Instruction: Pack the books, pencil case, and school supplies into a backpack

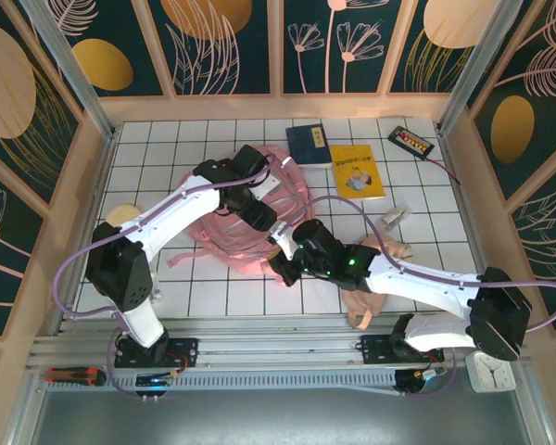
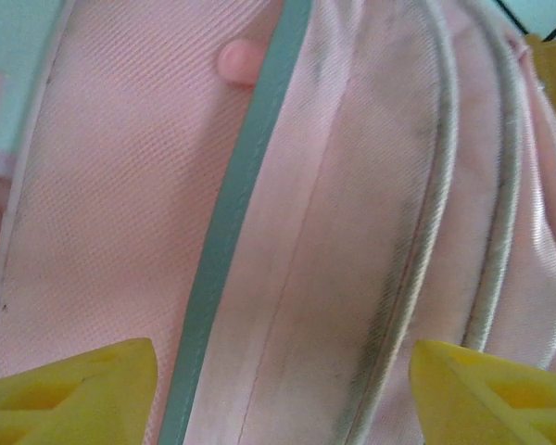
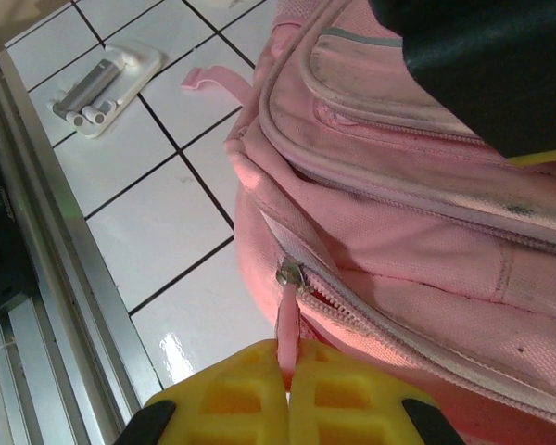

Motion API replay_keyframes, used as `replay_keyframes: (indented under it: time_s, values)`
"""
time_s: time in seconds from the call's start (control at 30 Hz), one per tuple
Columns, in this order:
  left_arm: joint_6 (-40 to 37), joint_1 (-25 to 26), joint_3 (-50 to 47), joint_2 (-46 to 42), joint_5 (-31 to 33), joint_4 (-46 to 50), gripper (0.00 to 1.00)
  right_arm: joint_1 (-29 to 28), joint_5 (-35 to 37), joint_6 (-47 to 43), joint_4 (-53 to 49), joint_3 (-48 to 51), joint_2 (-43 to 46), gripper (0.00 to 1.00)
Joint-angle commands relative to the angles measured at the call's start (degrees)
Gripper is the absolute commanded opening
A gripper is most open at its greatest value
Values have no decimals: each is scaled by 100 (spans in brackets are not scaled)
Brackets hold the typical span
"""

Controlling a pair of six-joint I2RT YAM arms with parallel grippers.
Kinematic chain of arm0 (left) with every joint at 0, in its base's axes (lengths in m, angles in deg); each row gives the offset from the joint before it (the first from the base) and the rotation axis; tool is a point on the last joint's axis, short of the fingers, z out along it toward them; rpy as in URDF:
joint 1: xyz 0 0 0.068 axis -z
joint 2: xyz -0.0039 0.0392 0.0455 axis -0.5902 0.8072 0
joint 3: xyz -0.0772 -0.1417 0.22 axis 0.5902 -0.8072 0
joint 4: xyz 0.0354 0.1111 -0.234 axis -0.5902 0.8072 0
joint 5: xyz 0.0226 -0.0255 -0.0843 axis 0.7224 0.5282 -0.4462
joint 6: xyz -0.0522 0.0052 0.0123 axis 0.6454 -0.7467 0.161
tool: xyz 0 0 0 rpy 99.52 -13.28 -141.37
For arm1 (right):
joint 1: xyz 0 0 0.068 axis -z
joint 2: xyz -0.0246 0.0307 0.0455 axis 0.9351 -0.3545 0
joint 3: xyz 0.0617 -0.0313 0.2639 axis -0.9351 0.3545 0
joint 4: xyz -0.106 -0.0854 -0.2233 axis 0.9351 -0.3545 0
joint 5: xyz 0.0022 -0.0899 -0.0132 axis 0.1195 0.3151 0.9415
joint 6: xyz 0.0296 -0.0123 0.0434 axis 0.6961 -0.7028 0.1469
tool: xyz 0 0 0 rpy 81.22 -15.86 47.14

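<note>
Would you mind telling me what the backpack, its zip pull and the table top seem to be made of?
Backpack: woven synthetic fabric, matte, judging by its fine ribbed weave and stitched piping.
Zip pull: a soft pink tab, likely rubber or fabric, hanging from a shiny, metal-looking slider.
Table top: glossy white tiles, ceramic or perhaps a print, given the glare and dark grid lines.

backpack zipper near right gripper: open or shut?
Open just past the slider: right wrist view shows the zipper parted there, with a gap between the rows of teeth. The right gripper pinches the pull tab.
</note>
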Motion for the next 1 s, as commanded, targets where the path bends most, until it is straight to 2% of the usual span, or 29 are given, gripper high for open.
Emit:
replay_keyframes:
  time_s: [0.0, 0.2, 0.43, 0.77, 0.83, 0.87, 0.93, 0.97]
  values:
    - [-272, 101, 235, 262, -326, -153, 71, 48, -124, 98, -13, 36, 318, 0]
    - [-388, 137, 450, 340, -769, -76, 71, 183, -97, 89, -152, 142, 487, 0]
    - [-374, 226, 485, 673, -336, 273, 69, 298, -131, -20, -302, 138, 673, 0]
    - [-312, 425, 1026, 1319, -261, 337, 67, 382, -141, -201, -478, 132, 848, 0]
    - [-147, 422, 1185, 1491, 76, 380, 53, 384, -117, -201, -472, 149, 886, 0]
    - [-108, 421, 1291, 1610, 119, 469, 41, 383, -102, -192, -466, 166, 926, 0]
    - [56, 415, 1523, 1797, 197, 591, 3, 394, -51, -181, -470, 210, 985, 0]
    - [201, 409, 1632, 1864, 263, 641, 0, 398, -38, -186, -488, 220, 1010, 0]
